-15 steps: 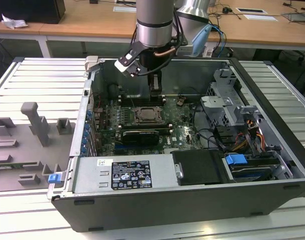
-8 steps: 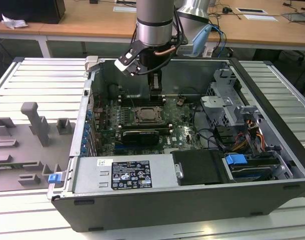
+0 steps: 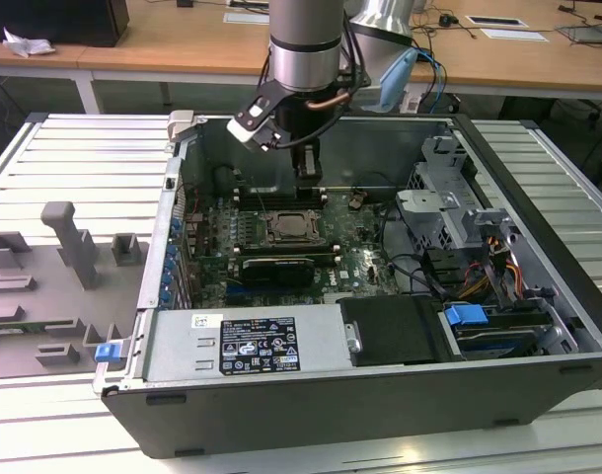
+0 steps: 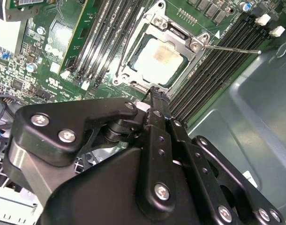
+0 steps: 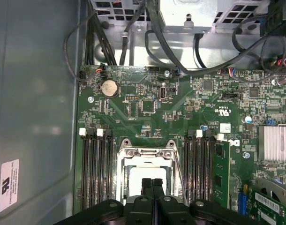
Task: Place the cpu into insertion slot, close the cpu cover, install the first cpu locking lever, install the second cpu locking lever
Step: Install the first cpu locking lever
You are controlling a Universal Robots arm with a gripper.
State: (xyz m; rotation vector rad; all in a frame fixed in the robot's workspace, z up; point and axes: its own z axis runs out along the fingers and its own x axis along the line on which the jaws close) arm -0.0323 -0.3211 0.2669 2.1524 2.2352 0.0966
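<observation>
Poised at the near rim of the insertion slot [image 4: 130, 78] with end effector [image 5: 152, 183] pinched shut, empty — cpu [image 4: 159, 56] seated, cpu cover [image 4: 176, 34] down, thin locking lever [image 4: 232, 49] jutting off the far corner.

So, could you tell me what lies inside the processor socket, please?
A pale square chip lies in the socket, showing through the cut-out of the metal cover frame. The frame covers the chip's edges, and whatever lies beneath the chip is hidden.

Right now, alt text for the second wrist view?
Black claw, shut, tip by the edge of the insertion slot, where the pale cpu lies framed by the silvery cpu cover. A thin lever sticks out over the black memory slots.
</observation>
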